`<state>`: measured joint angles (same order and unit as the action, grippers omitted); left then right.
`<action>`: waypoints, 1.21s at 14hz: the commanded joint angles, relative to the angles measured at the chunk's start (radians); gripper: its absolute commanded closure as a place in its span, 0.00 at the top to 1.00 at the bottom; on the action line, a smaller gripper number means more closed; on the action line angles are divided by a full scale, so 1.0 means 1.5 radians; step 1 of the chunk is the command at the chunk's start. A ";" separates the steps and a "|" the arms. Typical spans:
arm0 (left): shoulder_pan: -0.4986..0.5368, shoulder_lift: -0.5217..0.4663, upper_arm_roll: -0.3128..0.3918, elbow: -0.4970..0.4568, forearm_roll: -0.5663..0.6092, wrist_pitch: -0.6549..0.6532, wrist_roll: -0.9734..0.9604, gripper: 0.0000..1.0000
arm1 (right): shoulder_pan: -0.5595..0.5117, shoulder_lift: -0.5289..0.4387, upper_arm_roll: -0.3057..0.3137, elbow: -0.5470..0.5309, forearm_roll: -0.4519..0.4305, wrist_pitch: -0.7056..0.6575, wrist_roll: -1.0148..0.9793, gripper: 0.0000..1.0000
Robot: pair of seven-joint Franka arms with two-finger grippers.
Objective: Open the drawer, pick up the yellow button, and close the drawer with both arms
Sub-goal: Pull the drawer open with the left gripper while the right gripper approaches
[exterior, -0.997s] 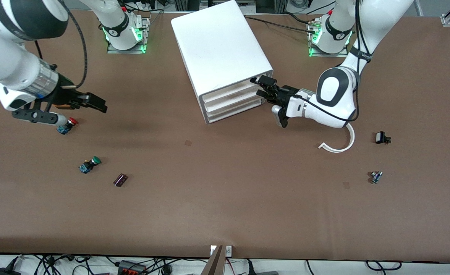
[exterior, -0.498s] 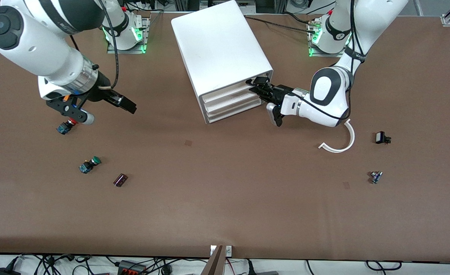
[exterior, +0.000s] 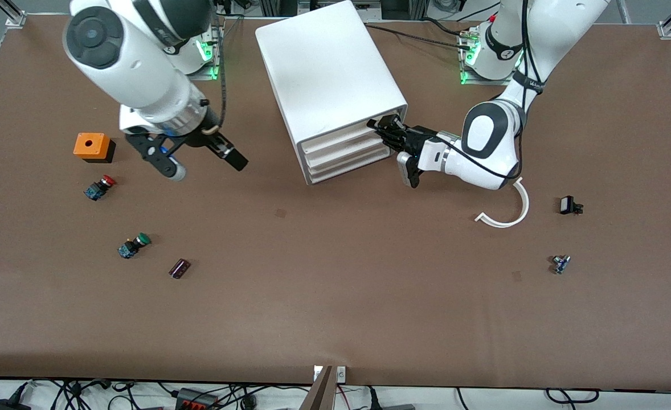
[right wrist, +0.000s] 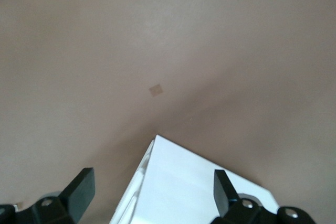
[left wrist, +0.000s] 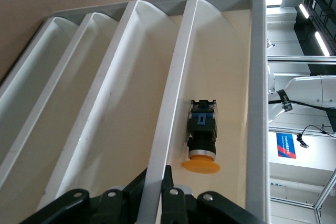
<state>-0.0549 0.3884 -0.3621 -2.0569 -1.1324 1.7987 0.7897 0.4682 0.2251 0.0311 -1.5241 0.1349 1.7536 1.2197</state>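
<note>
The white cabinet (exterior: 330, 74) stands at the robots' side of the table, its four drawers facing the front camera. My left gripper (exterior: 382, 126) is shut on the front lip of the uppermost drawer (exterior: 344, 135), at the corner toward the left arm's end. In the left wrist view the black fingers (left wrist: 170, 182) pinch that white lip (left wrist: 168, 114). Just inside it lies the button (left wrist: 202, 140), its orange-yellow cap toward the gripper. My right gripper (exterior: 205, 165) hangs open over bare table beside the cabinet, and its wrist view shows the cabinet's corner (right wrist: 189, 187) between its spread fingers.
An orange box (exterior: 91, 146), a red-capped button (exterior: 99, 188), a green-capped button (exterior: 133, 245) and a small dark part (exterior: 179, 268) lie toward the right arm's end. A white curved strip (exterior: 509, 213), a black part (exterior: 569, 205) and a small part (exterior: 560, 264) lie toward the left arm's end.
The left gripper has moved in and shut on the top drawer's lip. The right arm has swung toward the cabinet, uncovering the orange box.
</note>
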 commanded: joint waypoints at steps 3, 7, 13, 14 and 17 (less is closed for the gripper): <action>0.033 0.033 0.010 0.063 0.037 0.009 -0.001 0.04 | 0.039 0.047 -0.005 0.055 0.001 0.010 0.101 1.00; 0.049 0.095 0.022 0.140 0.072 0.011 -0.001 0.05 | 0.057 0.077 -0.005 0.090 0.004 0.012 0.200 1.00; 0.048 0.153 0.054 0.240 0.137 0.011 -0.004 0.05 | 0.110 0.144 -0.006 0.148 0.001 0.060 0.381 1.00; 0.050 0.155 0.054 0.243 0.142 0.010 -0.007 0.05 | 0.115 0.154 -0.006 0.153 0.001 0.072 0.400 1.00; 0.049 0.155 0.054 0.244 0.142 0.009 -0.010 0.10 | 0.134 0.194 -0.006 0.195 0.001 0.089 0.448 1.00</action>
<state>0.0303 0.5902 -0.2934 -1.7210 -0.9826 1.7656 0.7723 0.6443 0.4594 0.0307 -1.3141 0.1348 1.8890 1.8175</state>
